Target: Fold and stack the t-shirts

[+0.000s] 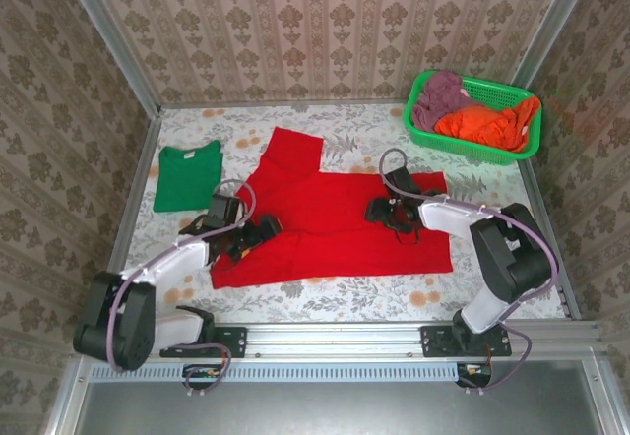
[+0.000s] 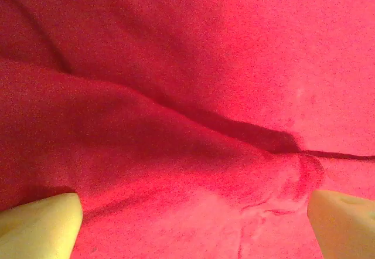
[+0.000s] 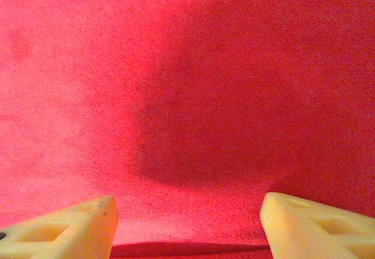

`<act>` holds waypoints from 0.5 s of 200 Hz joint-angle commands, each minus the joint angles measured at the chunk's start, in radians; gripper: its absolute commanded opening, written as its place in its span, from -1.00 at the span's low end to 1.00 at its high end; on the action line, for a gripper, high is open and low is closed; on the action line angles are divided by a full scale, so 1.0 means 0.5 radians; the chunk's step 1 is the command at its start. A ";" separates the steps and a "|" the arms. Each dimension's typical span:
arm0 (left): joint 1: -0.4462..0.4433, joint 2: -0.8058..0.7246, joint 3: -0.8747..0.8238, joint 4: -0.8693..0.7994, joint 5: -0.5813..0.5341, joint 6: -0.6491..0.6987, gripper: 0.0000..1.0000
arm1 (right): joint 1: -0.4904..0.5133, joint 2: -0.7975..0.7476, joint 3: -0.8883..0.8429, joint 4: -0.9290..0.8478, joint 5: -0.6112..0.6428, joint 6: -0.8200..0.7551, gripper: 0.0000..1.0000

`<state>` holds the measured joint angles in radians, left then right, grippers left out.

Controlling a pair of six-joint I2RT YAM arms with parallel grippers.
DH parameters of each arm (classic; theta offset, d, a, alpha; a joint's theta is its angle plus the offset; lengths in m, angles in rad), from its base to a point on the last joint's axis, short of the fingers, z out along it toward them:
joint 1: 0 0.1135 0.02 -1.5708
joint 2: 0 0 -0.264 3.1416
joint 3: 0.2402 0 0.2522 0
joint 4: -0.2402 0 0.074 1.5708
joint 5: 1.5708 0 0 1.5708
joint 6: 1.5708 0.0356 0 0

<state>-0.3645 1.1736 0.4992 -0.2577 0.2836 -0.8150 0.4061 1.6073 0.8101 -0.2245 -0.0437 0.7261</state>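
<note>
**Clerk:** Item one, the red t-shirt [image 1: 335, 223]?
**Checker:** It is at the centre of the top view, spread open on the table [image 1: 394, 297], with one part reaching toward the upper centre of the frame. The lower hem runs along the lower middle.

**Clerk:** Item two, the green t-shirt [image 1: 187, 177]?
**Checker:** It is at the left of the frame, folded to a neat rectangle and lying flat. It is near the red one but apart from it.

**Clerk:** Item three, left arm [image 1: 167, 263]?
**Checker:** It reaches from lower left onto the red shirt's left edge. The left jaws stand wide. In the left wrist view the yellow fingertips [image 2: 41, 227] sit at the two lower corners, with red cloth and a dark crease [image 2: 234, 127] between them and nothing gripped.

**Clerk:** Item four, right arm [image 1: 463, 217]?
**Checker:** It reaches from lower right to the red shirt's right-centre. The right jaws are parted, less widely than the left. In the right wrist view its fingertips [image 3: 64, 232] sit low in the frame, over smooth red cloth under a shadow, and nothing is pinched.

**Clerk:** Item five, sundries?
**Checker:** A green mesh basket [image 1: 423, 125] sits at upper right on the table. It holds a purple garment [image 1: 440, 95] and an orange garment [image 1: 487, 125], both heaped.
</note>
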 commanded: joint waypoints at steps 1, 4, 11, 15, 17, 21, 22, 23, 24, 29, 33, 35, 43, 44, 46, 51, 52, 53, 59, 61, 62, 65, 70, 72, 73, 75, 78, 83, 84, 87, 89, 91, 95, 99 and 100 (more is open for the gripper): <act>0.007 -0.116 0.092 -0.284 -0.158 0.016 1.00 | 0.013 -0.101 -0.077 -0.245 -0.099 0.065 0.37; 0.008 -0.114 0.125 -0.298 -0.169 0.037 1.00 | 0.011 -0.118 -0.064 -0.246 -0.100 0.055 0.37; 0.028 -0.095 0.207 -0.332 -0.193 0.097 1.00 | 0.010 -0.153 -0.022 -0.248 -0.103 0.023 0.37; 0.046 -0.074 0.259 -0.341 -0.201 0.131 1.00 | 0.010 -0.171 0.006 -0.249 -0.103 0.002 0.37; 0.054 -0.058 0.286 -0.343 -0.199 0.154 0.99 | 0.012 -0.178 0.022 -0.249 -0.103 -0.009 0.37; 0.073 -0.029 0.338 -0.344 -0.205 0.195 0.99 | 0.010 -0.190 0.050 -0.253 -0.101 -0.029 0.37; 0.077 -0.018 0.353 -0.344 -0.205 0.207 1.00 | 0.010 -0.193 0.060 -0.253 -0.101 -0.035 0.37; 0.084 -0.006 0.366 -0.344 -0.205 0.219 1.00 | 0.010 -0.194 0.070 -0.253 -0.099 -0.041 0.37; 0.087 0.005 0.382 -0.344 -0.205 0.225 1.00 | 0.010 -0.195 0.076 -0.255 -0.098 -0.047 0.37; 0.113 0.062 0.450 -0.342 -0.201 0.292 0.99 | 0.010 -0.204 0.119 -0.256 -0.090 -0.069 0.37; 0.134 0.114 0.514 -0.341 -0.194 0.350 1.00 | 0.009 -0.205 0.142 -0.257 -0.084 -0.085 0.37; 0.147 0.142 0.549 -0.341 -0.193 0.381 1.00 | 0.009 -0.200 0.162 -0.257 -0.080 -0.094 0.37; 0.190 0.258 0.671 -0.344 -0.195 0.499 1.00 | 0.007 -0.188 0.234 -0.259 -0.067 -0.139 0.37; 0.196 0.273 0.691 -0.344 -0.193 0.520 1.00 | 0.005 -0.186 0.241 -0.258 -0.065 -0.142 0.37; 0.208 0.302 0.724 -0.342 -0.193 0.555 0.99 | 0.005 -0.180 0.253 -0.258 -0.062 -0.151 0.37; 0.234 0.379 0.806 -0.344 -0.182 0.638 1.00 | 0.002 -0.165 0.291 -0.265 -0.057 -0.177 0.37; 0.239 0.395 0.823 -0.344 -0.177 0.657 1.00 | 0.001 -0.162 0.297 -0.264 -0.057 -0.181 0.38; 0.245 0.411 0.839 -0.344 -0.173 0.676 1.00 | 0.001 -0.159 0.307 -0.265 -0.055 -0.186 0.37; 0.277 0.503 0.931 -0.345 -0.150 0.763 1.00 | 0.000 -0.137 0.343 -0.269 -0.054 -0.209 0.37; 0.284 0.534 0.968 -0.350 -0.142 0.787 1.00 | -0.003 -0.127 0.356 -0.269 -0.054 -0.215 0.37; 0.289 0.549 0.983 -0.350 -0.138 0.807 1.00 | -0.004 -0.125 0.360 -0.267 -0.054 -0.218 0.37; 0.302 0.599 1.027 -0.359 -0.129 0.860 1.00 | -0.006 -0.116 0.379 -0.266 -0.056 -0.230 0.37; 0.321 0.682 1.126 -0.381 -0.104 0.949 1.00 | -0.010 -0.098 0.402 -0.262 -0.057 -0.244 0.37; 0.328 0.715 1.162 -0.390 -0.092 0.988 1.00 | -0.013 -0.088 0.412 -0.260 -0.058 -0.250 0.37; 0.330 0.732 1.180 -0.393 -0.086 1.005 0.99 | -0.016 -0.085 0.419 -0.258 -0.059 -0.251 0.37; 0.336 0.766 1.214 -0.404 -0.073 1.034 0.99 | -0.016 -0.079 0.428 -0.259 -0.061 -0.255 0.37; 0.346 0.816 1.268 -0.418 -0.048 1.104 1.00 | -0.021 -0.066 0.445 -0.257 -0.065 -0.259 0.37; 0.360 0.899 1.356 -0.435 -0.014 1.213 0.99 | -0.025 -0.050 0.469 -0.259 -0.075 -0.275 0.37; 0.362 0.914 1.364 -0.440 -0.005 1.236 0.99 | -0.029 -0.041 0.479 -0.260 -0.079 -0.278 0.37; 0.369 0.956 1.420 -0.456 0.018 1.307 0.98 | -0.034 -0.030 0.497 -0.260 -0.086 -0.289 0.37; 0.371 0.992 1.452 -0.469 0.028 1.351 0.96 | -0.036 -0.020 0.507 -0.261 -0.091 -0.295 0.37; 0.374 1.024 1.483 -0.487 0.038 1.392 0.95 | -0.039 -0.018 0.513 -0.262 -0.092 -0.297 0.37; 0.384 1.089 1.559 -0.520 0.057 1.469 0.94 | -0.046 -0.003 0.533 -0.267 -0.099 -0.304 0.37; 0.389 1.143 1.631 -0.568 0.084 1.570 0.93 | -0.048 0.013 0.557 -0.271 -0.101 -0.314 0.37; 0.390 1.163 1.650 -0.579 0.088 1.592 0.93 | -0.048 0.013 0.557 -0.271 -0.101 -0.314 0.37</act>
<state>-0.1909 1.6089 1.1625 -0.4328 0.2447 -0.3664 0.3988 1.5585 1.0298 -0.3302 -0.0696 0.6277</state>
